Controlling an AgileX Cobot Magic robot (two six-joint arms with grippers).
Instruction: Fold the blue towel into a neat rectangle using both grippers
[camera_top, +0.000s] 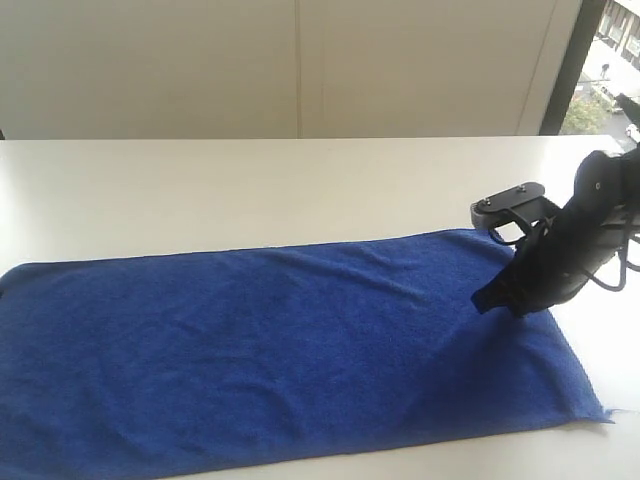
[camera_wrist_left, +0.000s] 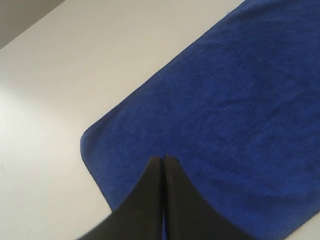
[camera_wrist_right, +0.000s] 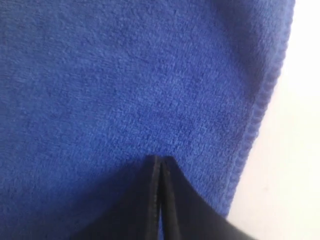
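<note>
The blue towel (camera_top: 280, 350) lies spread flat on the white table, long side running left to right. My right gripper (camera_top: 487, 298) hangs over its far right part, tips down at the cloth. In the right wrist view this gripper (camera_wrist_right: 159, 160) is shut, fingers pressed together above the towel (camera_wrist_right: 125, 75), close to its stitched edge (camera_wrist_right: 255, 120). In the left wrist view my left gripper (camera_wrist_left: 163, 160) is shut too, with nothing between its fingers, over the towel (camera_wrist_left: 240, 100) near a rounded corner (camera_wrist_left: 87, 137). The left arm is out of the exterior view.
The white table (camera_top: 250, 190) stretches bare behind the towel up to a pale wall (camera_top: 300, 60). A window strip (camera_top: 610, 60) shows at the far right. The towel's near right corner (camera_top: 600, 412) lies close to the table's front edge.
</note>
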